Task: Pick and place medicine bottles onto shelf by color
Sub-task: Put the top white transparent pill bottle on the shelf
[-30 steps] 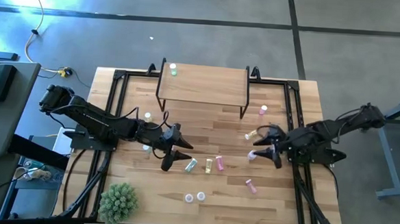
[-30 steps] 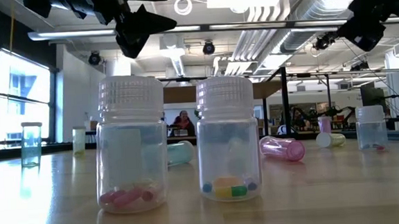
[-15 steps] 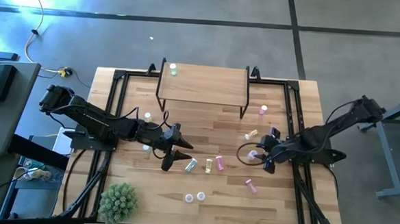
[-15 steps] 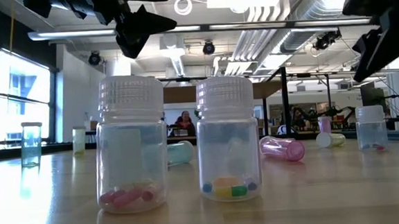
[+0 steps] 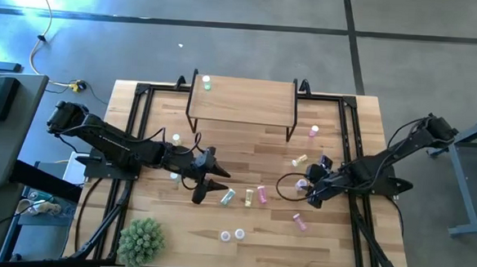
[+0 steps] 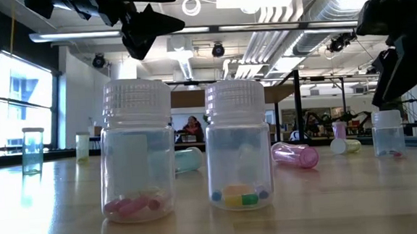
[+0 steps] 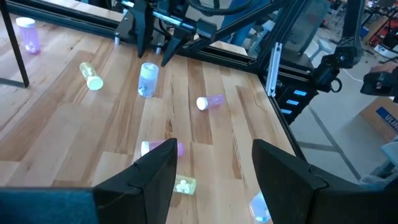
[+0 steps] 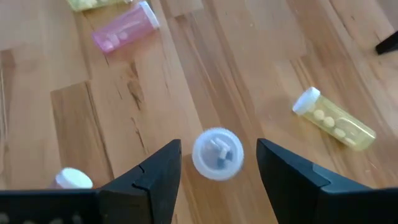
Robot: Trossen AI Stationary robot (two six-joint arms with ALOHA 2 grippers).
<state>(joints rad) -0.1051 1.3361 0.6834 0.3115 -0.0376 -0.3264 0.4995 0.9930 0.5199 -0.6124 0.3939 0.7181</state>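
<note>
High view: shelf (image 5: 242, 98) at far edge of tabletop (image 5: 253, 240) holds just one green bottle (image 5: 206, 83); approx. a dozen others scattered below, so task barely begun. Right gripper (image 8: 217, 167), jaws open, hangs over an upright lavender bottle (image 8: 217, 154), not gripping. Left gripper (image 5: 212, 187) open w/ nothing held, mid-tabletop.

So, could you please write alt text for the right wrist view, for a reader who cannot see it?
The right pincer hangs open directly above an upright clear bottle with a white cap, one finger on each side of it, not touching. On the wooden table around it lie a pink bottle and a yellow bottle, both on their sides.
</note>
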